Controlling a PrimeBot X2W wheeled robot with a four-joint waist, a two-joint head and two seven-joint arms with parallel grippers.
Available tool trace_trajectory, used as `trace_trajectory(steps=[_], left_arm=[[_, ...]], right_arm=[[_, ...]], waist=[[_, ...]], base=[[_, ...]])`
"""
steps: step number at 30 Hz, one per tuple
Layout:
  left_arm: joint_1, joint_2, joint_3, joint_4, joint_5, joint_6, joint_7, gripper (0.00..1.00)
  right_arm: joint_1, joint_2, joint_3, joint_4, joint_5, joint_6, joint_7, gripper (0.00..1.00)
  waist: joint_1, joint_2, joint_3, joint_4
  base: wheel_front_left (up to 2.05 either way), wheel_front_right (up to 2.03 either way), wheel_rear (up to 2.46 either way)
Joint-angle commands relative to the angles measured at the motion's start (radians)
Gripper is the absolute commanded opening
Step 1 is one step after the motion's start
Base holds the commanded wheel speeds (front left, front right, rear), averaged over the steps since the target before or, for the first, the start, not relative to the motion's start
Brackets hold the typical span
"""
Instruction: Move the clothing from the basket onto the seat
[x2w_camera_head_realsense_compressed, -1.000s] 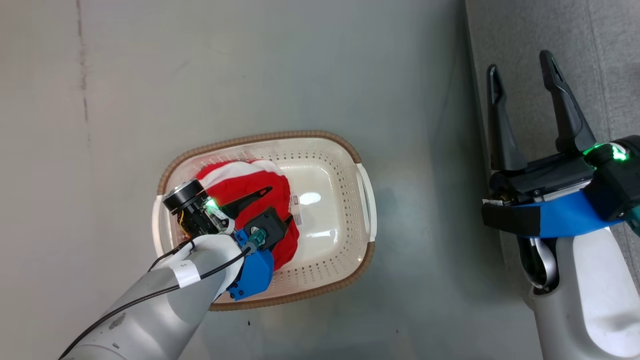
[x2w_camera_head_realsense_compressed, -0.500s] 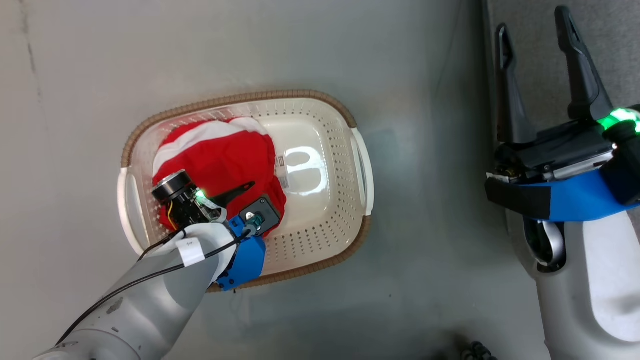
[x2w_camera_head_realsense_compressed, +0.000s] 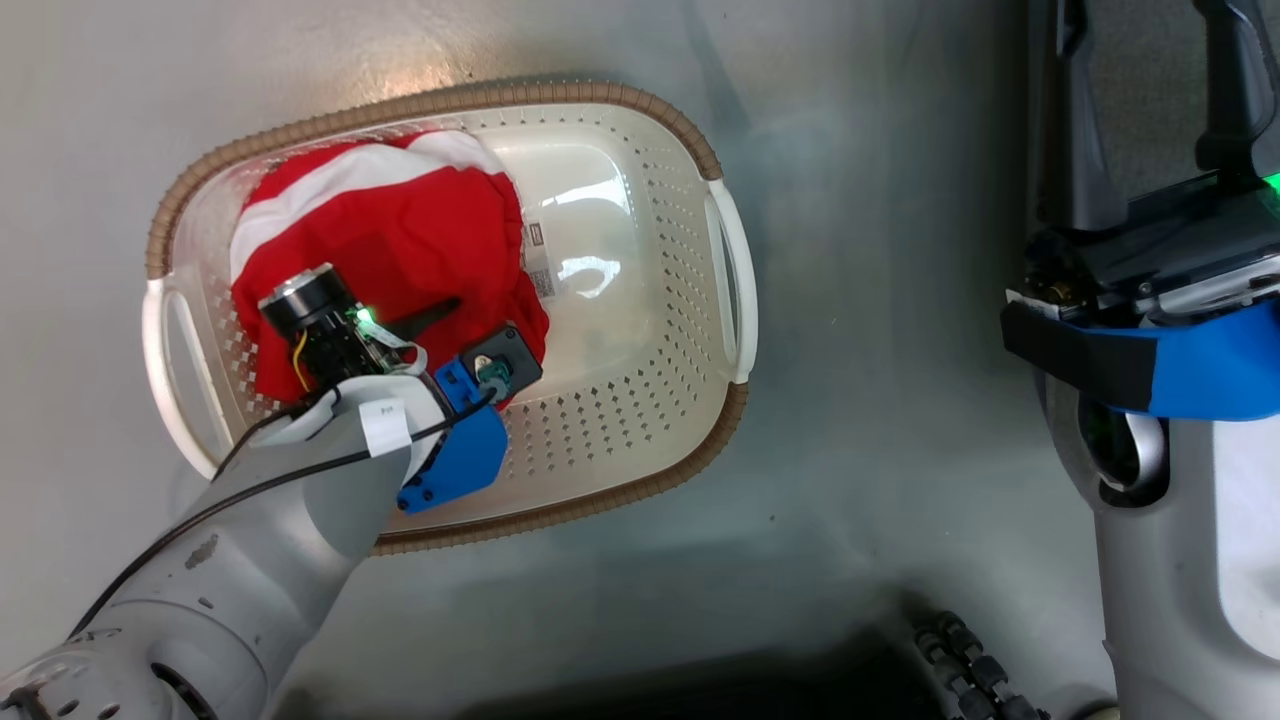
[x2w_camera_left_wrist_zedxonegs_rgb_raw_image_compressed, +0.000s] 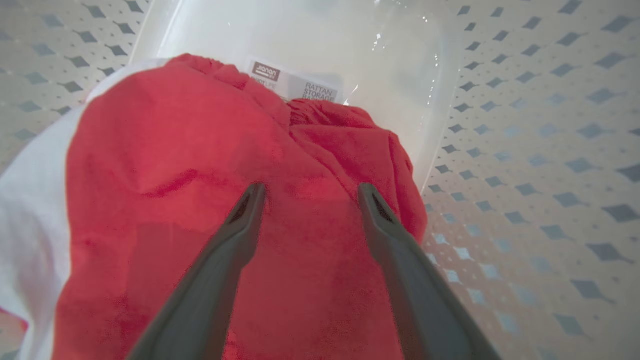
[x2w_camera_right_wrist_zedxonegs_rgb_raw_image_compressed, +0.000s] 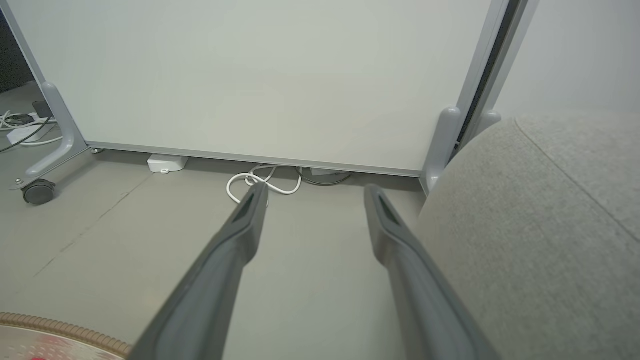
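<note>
Over at the left, the cream perforated laundry basket (x2w_camera_head_realsense_compressed: 620, 420) sits on the grey floor (x2w_camera_head_realsense_compressed: 880, 400). The red clothing (x2w_camera_head_realsense_compressed: 400, 220) lies bunched in its left half, with a white band across the top of the heap and its edge covering part of the label sticker (x2w_camera_head_realsense_compressed: 538, 262) on the bare bottom. Whether the heap is one piece or two I cannot tell. The left fingers (x2w_camera_left_wrist_zedxonegs_rgb_raw_image_compressed: 247, 215) reach down into the basket over that heap. In the left wrist view they stand wide apart with their tips at or just above the red cloth and nothing pinched between them, so no grip is made. Further right, past the basket's white handle (x2w_camera_head_realsense_compressed: 742, 290) and a strip of floor, come the right fingers (x2w_camera_right_wrist_zedxonegs_rgb_raw_image_compressed: 247, 220). They are equally spread and hold nothing. They point along the floor toward the pale wheeled partition panel (x2w_camera_right_wrist_zedxonegs_rgb_raw_image_compressed: 250, 75), with the grey woven seat (x2w_camera_right_wrist_zedxonegs_rgb_raw_image_compressed: 540, 225) just beside them on their right. By my judgement the task is at its picking stage. All the clothing on show is in the basket, and the part of the seat in view is plain grey fabric. What is left is to close on the cloth, lift it over the rim, carry it rightward and lay it on the seat, then go back if a second piece is there.
</note>
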Motion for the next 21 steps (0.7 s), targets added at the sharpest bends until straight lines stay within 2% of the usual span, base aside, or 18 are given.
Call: trace_trajectory(steps=[1, 16, 21], left_arm=[[-0.024, 0.005, -0.002, 0.013, -0.006, -0.001, 0.008, 1.00], [-0.071, 0.015, -0.002, 0.051, -0.044, -0.001, 0.059, 1.00], [-0.078, 0.018, -0.002, 0.057, -0.007, -0.001, 0.069, 1.00]], right_arm=[[-0.015, 0.001, -0.004, -0.013, -0.008, 0.000, 0.000, 1.00], [0.034, 0.004, 0.008, -0.115, -0.014, 0.000, 0.000, 1.00], [0.062, 0.004, 0.008, -0.151, -0.011, 0.000, 0.000, 1.00]], waist=[[-0.0001, 0.0000, 0.024, -0.004], [-0.0001, 0.0000, 0.085, -0.018], [-0.0001, 0.0000, 0.088, -0.023]], base=[[0.00, 0.00, 0.00], [0.00, 0.00, 0.00], [0.00, 0.00, 0.00]])
